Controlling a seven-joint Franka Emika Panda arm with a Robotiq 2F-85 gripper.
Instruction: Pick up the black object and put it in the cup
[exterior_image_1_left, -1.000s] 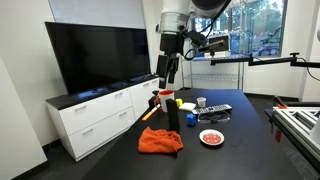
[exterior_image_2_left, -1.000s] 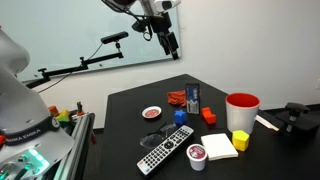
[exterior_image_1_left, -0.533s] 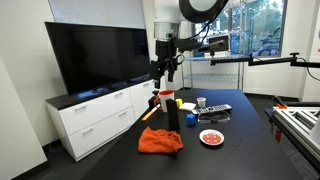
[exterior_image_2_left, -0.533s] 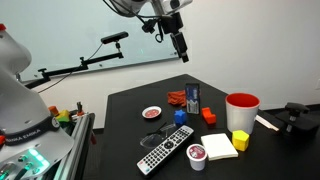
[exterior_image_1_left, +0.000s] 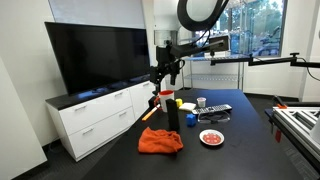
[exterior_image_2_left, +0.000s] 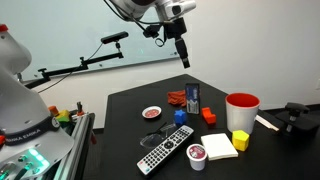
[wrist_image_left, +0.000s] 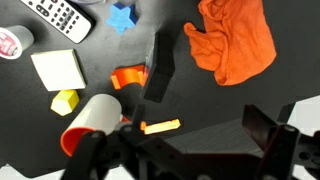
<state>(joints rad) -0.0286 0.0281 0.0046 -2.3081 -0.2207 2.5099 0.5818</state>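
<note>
Your arm reaches in from the top of both exterior views, and its upper part is cut off there. It bends down so the dark pincer (exterior_image_2_left: 186, 58) hangs high above the black table (exterior_image_2_left: 125, 125), well apart from everything on it. In the wrist view the two fingers (wrist_image_left: 268, 135) stand wide apart and hold nothing. The tall thin black block (wrist_image_left: 160, 65) stands upright on the table, between the crumpled orange cloth (wrist_image_left: 235, 40) and the big white cup with a red inside (wrist_image_left: 95, 122). The pincer's dark body hides the lower edge of the cup in the wrist view. In an exterior view the block (exterior_image_1_left: 173, 117) covers part of the cup (exterior_image_1_left: 165, 96). The flat remote with many buttons (wrist_image_left: 62, 15) is cut off at the top edge.
</note>
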